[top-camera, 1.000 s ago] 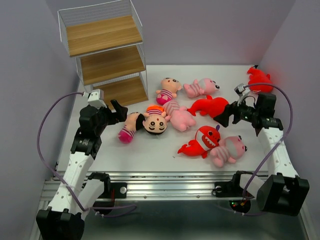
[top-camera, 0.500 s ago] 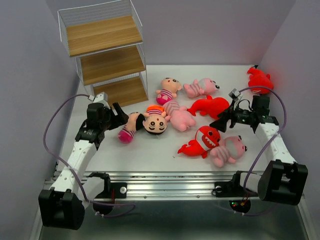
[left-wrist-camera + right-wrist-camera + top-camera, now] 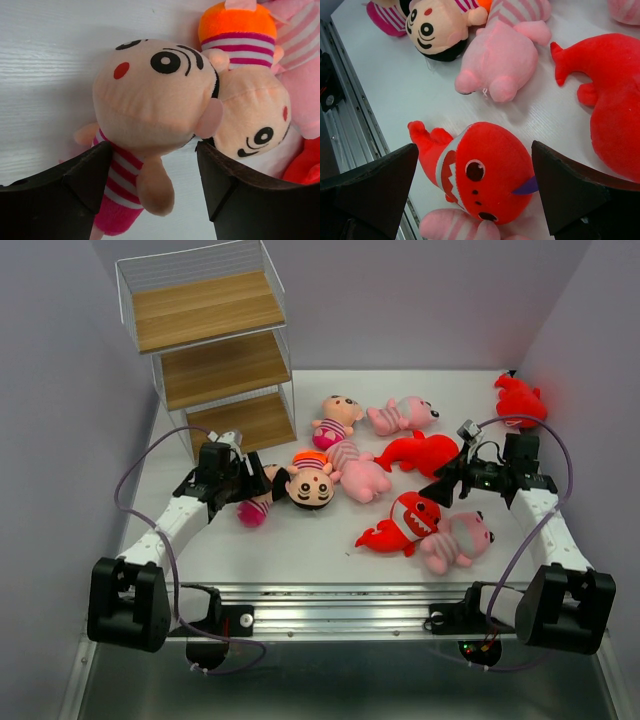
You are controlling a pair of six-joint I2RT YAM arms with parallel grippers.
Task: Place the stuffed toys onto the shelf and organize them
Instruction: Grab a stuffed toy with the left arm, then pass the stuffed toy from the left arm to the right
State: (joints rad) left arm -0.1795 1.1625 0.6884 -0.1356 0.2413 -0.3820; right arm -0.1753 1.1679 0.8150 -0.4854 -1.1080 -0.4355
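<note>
The shelf (image 3: pixel 215 350) stands at the back left, its three wooden boards bare. Stuffed toys lie scattered on the white table. My left gripper (image 3: pixel 258 478) is open and straddles the striped body of a doll (image 3: pixel 150 95) lying on its side. Its left finger touches the stripes, while the right finger stands apart. A second doll (image 3: pixel 250 105) lies against the first one's head. My right gripper (image 3: pixel 440 480) hangs wide open over a red shark (image 3: pixel 495 170), touching nothing. Beside that shark lies a pink animal (image 3: pixel 455 540).
A third doll (image 3: pixel 338 418) and a pink animal (image 3: pixel 402 415) lie further back. Another pink animal (image 3: pixel 360 475) lies mid-table next to a second red shark (image 3: pixel 418 452). A third shark (image 3: pixel 518 400) sits by the right wall. The metal rail runs along the near edge.
My left arm has stretched forward and lowered onto the doll, and its jaws have narrowed a little around it. The right gripper has shifted slightly left toward the shark, still wide open.
</note>
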